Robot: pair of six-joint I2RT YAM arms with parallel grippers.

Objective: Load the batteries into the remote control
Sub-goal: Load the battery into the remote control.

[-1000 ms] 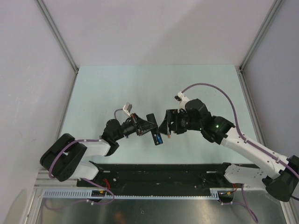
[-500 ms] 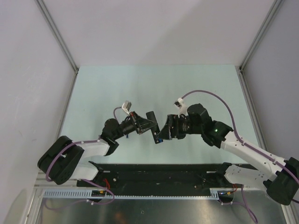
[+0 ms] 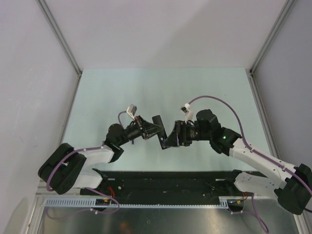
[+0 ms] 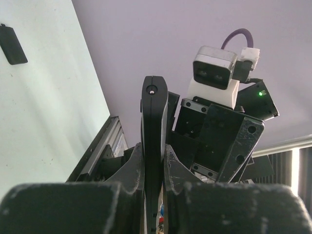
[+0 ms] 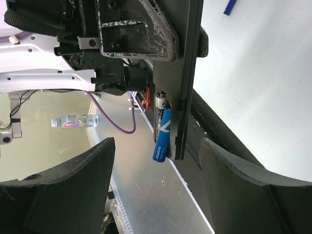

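My left gripper (image 3: 154, 130) is shut on the remote control (image 3: 157, 120), a slim black bar held on edge above the table. In the left wrist view the remote (image 4: 154, 126) stands between my fingers (image 4: 131, 168). In the right wrist view a blue battery (image 5: 162, 134) sits tilted in the remote's (image 5: 189, 68) open compartment, with its lower end sticking out. My right gripper (image 3: 169, 138) is open, its jaws wide on either side of that end of the remote, touching nothing (image 5: 158, 170). Another blue battery (image 5: 230, 6) lies on the table.
A small black cover piece (image 4: 12, 44) lies on the pale green table (image 3: 122, 92). The black base rail (image 3: 165, 183) and a metal shelf run along the near edge. A water bottle (image 5: 73, 120) lies beyond the table. Grey walls close in on both sides.
My right gripper has moved left up to the remote's lower end, and it now covers the blue battery in the top view. The left gripper has held the remote nearly still.
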